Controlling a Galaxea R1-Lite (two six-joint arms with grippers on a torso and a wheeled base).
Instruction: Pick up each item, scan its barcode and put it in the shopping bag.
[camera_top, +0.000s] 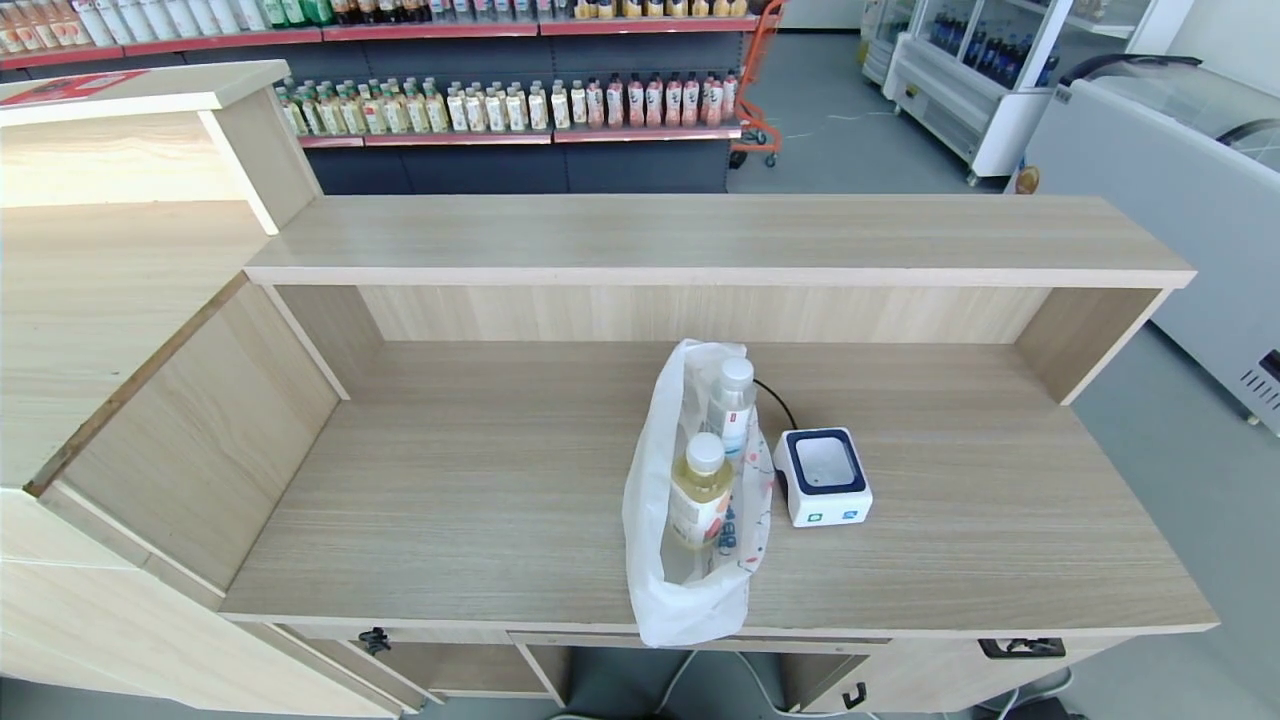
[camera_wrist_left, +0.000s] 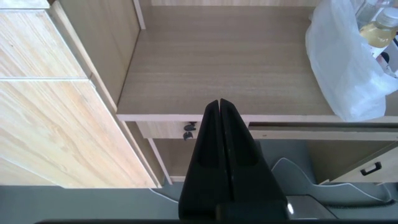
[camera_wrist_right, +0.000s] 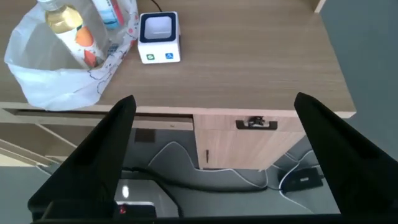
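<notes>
A white plastic shopping bag (camera_top: 690, 560) stands upright at the middle of the wooden counter (camera_top: 480, 500), near its front edge. Inside it are a yellow drink bottle (camera_top: 700, 485) and, behind it, a transparent bottle with a white cap (camera_top: 732, 405). A white scanner with a dark frame (camera_top: 822, 476) sits just right of the bag. My left gripper (camera_wrist_left: 219, 102) is shut and empty, held high in front of the counter's front edge, left of the bag (camera_wrist_left: 345, 62). My right gripper (camera_wrist_right: 216, 99) is open wide and empty, above and in front of the front edge, with the bag (camera_wrist_right: 56, 74) and scanner (camera_wrist_right: 159, 38) ahead.
A raised shelf (camera_top: 720, 240) runs along the counter's back, with upright side panels at the left (camera_top: 200, 430) and right (camera_top: 1090, 330). The scanner's black cable (camera_top: 775, 398) trails to the back. A drawer handle (camera_wrist_right: 256, 123) sits under the front edge. Store shelves and freezers stand behind.
</notes>
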